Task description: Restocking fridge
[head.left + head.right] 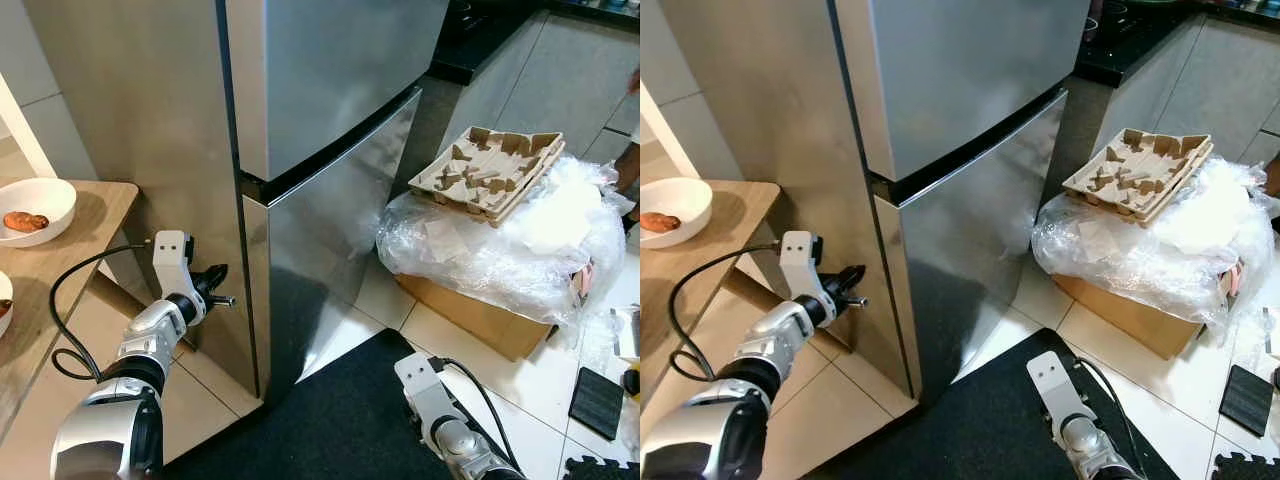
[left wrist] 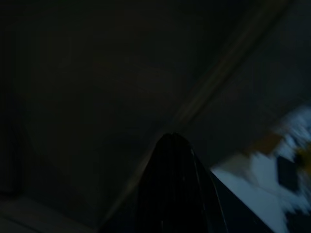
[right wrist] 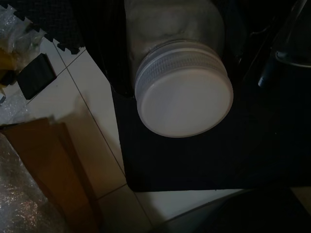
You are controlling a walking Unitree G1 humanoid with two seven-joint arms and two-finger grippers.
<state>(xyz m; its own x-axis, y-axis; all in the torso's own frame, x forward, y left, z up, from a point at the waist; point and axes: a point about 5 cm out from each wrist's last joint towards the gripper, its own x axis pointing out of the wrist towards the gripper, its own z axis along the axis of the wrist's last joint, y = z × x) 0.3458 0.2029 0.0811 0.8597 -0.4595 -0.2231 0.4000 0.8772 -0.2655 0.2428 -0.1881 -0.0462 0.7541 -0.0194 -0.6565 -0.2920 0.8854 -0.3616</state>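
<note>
Pale square floor tiles (image 1: 470, 352) meet a dark textured mat (image 1: 345, 420) in front. A light wooden surface (image 1: 60, 250) stands at the left, against a white tiled wall (image 1: 25, 70). At the right, a brown cardboard box (image 1: 480, 318) sits under crinkled clear plastic (image 1: 500, 245) topped with moulded pulp trays (image 1: 492, 170).

Head views: even indoor light, sharp focus. Soft sheen on the steel fridge (image 1: 330, 80); its lower door darkens toward the black mat (image 1: 350, 420) at lower centre. Bright glare on the crumpled plastic wrap (image 1: 520, 240) at right. White bowl (image 1: 35, 205) at left nearly blown out. My left wrist view is almost black, with a smeared bright patch at lower right. Right wrist view dim; the jar's white lid (image 3: 184, 99) is the brightest area, corners in shadow.
</note>
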